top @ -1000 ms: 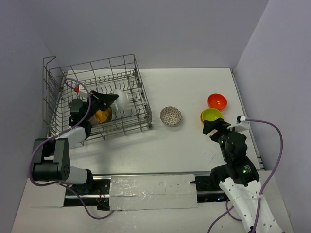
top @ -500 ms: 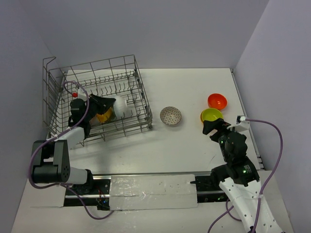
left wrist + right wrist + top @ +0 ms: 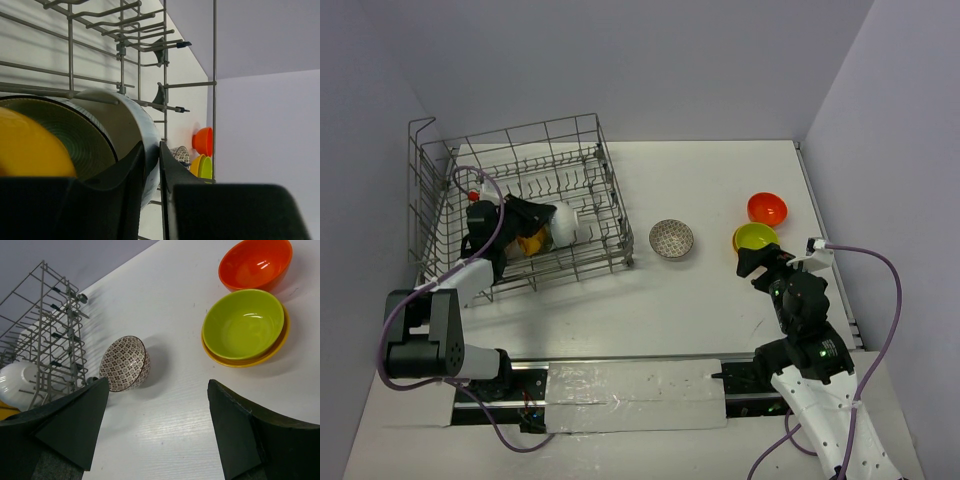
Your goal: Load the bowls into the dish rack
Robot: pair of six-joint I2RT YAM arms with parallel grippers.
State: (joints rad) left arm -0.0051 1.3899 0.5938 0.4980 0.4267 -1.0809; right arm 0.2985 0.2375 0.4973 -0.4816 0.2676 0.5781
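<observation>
The left gripper (image 3: 545,214) is down inside the dish rack (image 3: 520,145). Its two fingers (image 3: 120,200) stand only a sliver apart, and the rim of the white bowl (image 3: 566,222) passes between them. In the left wrist view the bowl's wall fills that narrow gap, and it cannot be told whether the pads press on it or merely flank it. The white bowl stands on edge among the tines, straight ahead of the fingertips, and from the wrist the ribbed inside of a separate dark-rimmed bowl next to it looks greenish. An orange bowl (image 3: 531,241) sits against that inside. It is left of the gripper's gap in the wrist view, and from above it is partly hidden under the gripper.

The right gripper (image 3: 760,262) hovers above the tabletop (image 3: 720,300) with its jaws spread wide and nothing between them. Just ahead of it and a little to the right is the lime green bowl (image 3: 244,322), mouth up and nested in a yellow bowl (image 3: 265,359) whose rim shows beneath it. The red bowl (image 3: 255,262) is farther out in the same direction, mouth up and just beside that pair. The speckled bowl (image 3: 122,364) sits on the tabletop ahead and to the left, beyond the left finger, between this gripper and the rack. The rack itself lies well off to this gripper's left.
</observation>
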